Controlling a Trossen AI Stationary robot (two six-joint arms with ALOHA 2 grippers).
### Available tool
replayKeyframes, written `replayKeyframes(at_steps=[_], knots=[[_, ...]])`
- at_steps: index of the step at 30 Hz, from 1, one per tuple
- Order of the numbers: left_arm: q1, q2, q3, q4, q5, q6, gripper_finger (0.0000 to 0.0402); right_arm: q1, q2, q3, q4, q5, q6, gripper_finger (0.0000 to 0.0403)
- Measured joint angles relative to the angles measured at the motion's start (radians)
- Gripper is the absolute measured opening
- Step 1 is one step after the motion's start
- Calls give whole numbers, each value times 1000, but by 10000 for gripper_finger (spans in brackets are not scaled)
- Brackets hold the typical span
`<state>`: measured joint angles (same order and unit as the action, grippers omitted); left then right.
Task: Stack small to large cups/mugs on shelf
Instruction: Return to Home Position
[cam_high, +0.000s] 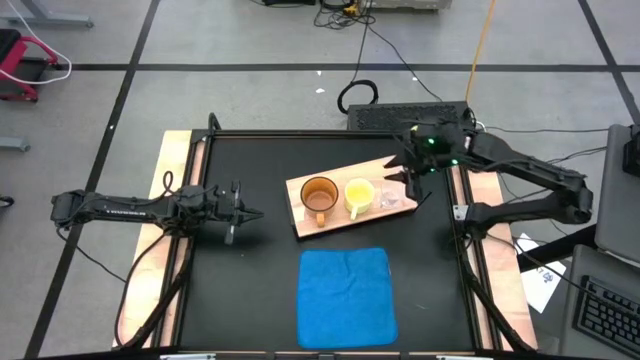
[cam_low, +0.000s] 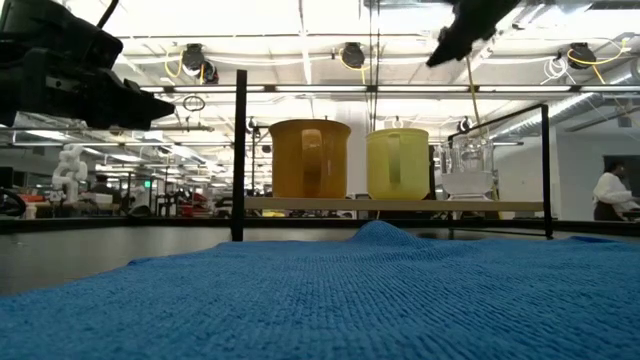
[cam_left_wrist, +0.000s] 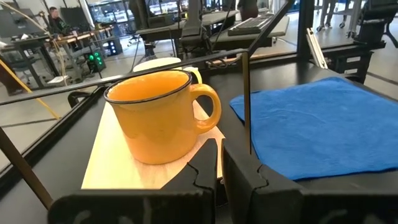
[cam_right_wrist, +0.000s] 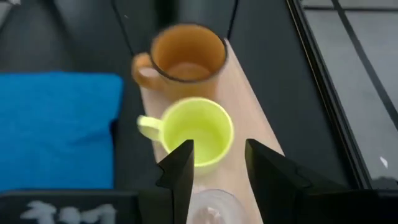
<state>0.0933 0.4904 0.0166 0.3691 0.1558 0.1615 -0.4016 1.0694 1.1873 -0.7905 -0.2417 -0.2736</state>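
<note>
Blue cloth mat (cam_low: 320, 300) fills the low view's foreground, flat on the black bench (cam_high: 240, 290), nothing on it. Behind it is the light-wood shelf board (cam_high: 300, 220), standing at an angle on black metal legs above the bench. All three vessels stand upright on it in a row, side by side and not nested:
- the large amber-brown handled mug (cam_high: 319, 196) at the end nearer the left arm
- the medium yellow handled mug (cam_high: 358, 193) in the middle, just beside the amber one
- the small clear transparent cup (cam_high: 390, 200) at the end nearer the right arm, close to the yellow mug

Step call: placing looks done, sizes run small to large along the board. What's left is getting the arm home.

The right gripper (cam_right_wrist: 217, 152) hangs above the clear cup's end of the board, raised well off the rims in the low view. Its fingers are apart and hold nothing, and the wrist points down at the clear cup and yellow mug. The right arm is folded in from the bench's right edge.

Next move, as I judge it: go up and back, keeping the spread fingers off the clear cup, which is light and likely to tip, and off the black metal frame (cam_low: 239, 150) round the bench.

The left gripper (cam_left_wrist: 221, 168) waits low over the bench, well apart from the board and facing the amber mug. Its fingers are together with only a slit between them. The left arm lies stretched out level.
</note>
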Motion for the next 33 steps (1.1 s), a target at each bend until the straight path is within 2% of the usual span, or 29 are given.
replayKeyframes(at_steps=[4,9,11,18,21,26,33], knots=[[0,0,0,1,0,-27,26,61,-62,0,-8,0,32,110],[0,0,0,3,0,-52,26,157,-126,-30,-4,0,83,27],[0,0,0,3,0,-65,26,202,-146,-55,4,0,88,8],[0,0,0,3,-1,-124,25,350,-176,-184,143,3,204,2],[-2,0,0,3,-6,-139,9,411,-179,-259,249,3,248,1],[-46,0,0,3,-5,-139,3,506,-180,-348,351,9,306,0],[-123,0,0,3,-45,-125,2,623,-226,-452,466,116,384,0]])
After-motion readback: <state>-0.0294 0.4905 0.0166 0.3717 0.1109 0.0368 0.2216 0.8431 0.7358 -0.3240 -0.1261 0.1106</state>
